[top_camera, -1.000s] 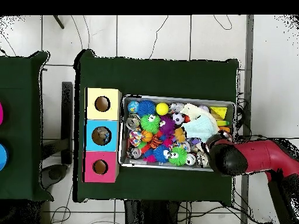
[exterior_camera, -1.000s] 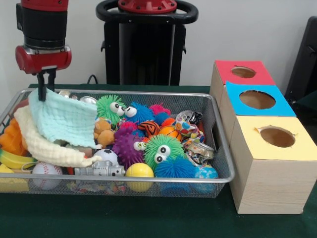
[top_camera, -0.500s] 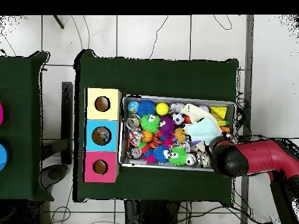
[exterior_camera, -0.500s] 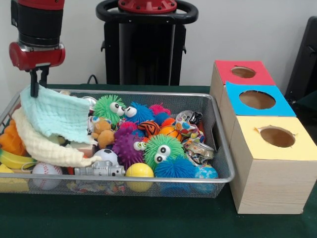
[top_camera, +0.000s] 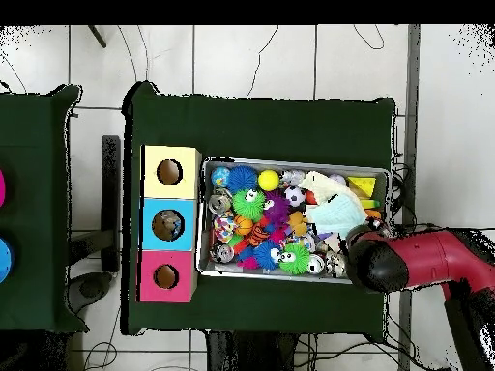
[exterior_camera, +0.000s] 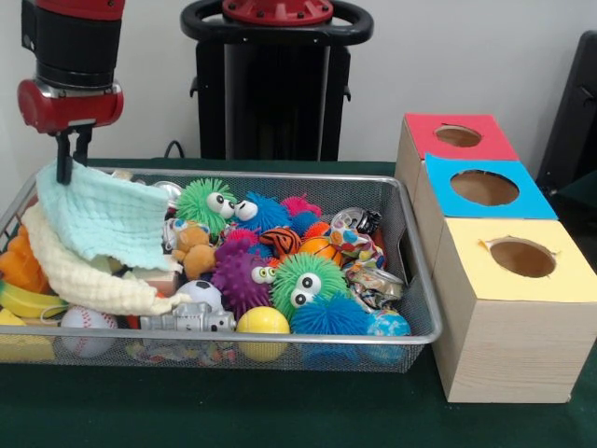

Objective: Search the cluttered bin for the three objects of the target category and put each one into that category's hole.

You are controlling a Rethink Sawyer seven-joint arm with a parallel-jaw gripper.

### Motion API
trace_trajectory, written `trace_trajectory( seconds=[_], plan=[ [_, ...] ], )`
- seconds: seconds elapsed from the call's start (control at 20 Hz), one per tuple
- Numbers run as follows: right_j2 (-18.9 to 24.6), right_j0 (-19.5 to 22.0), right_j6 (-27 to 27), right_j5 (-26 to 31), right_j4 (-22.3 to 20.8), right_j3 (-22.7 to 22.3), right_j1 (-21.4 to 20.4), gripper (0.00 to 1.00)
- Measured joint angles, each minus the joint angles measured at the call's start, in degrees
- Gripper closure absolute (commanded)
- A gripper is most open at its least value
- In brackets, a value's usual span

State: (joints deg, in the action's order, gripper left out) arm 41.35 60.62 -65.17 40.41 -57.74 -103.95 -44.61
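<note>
Green cloth covers the table (exterior_camera: 280, 420) under my wire mesh bin (exterior_camera: 410, 280), with three wooden boxes beside it topped yellow (exterior_camera: 513, 257), blue (exterior_camera: 480, 187) and red (exterior_camera: 457, 136), each with a round hole. My fingers (exterior_camera: 71, 161) are pinched on a corner of the pale mint waffle-weave cloth (exterior_camera: 112, 219), lifting it at the bin's end well apart from the boxes. Beneath it lies a cream cloth (exterior_camera: 79, 275), beside spiky rubber balls such as the green one with googly eyes (exterior_camera: 308, 280).
</note>
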Motion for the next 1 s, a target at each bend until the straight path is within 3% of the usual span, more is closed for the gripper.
trace_trajectory(
  seconds=[0.7,1.0],
  plan=[
    [-0.07,-0.08,0.01,0.18,0.09,0.02,0.00,1.00],
    [0.24,0.62,1.02,6.79,6.42,0.02,0.00,1.00]
  ],
)
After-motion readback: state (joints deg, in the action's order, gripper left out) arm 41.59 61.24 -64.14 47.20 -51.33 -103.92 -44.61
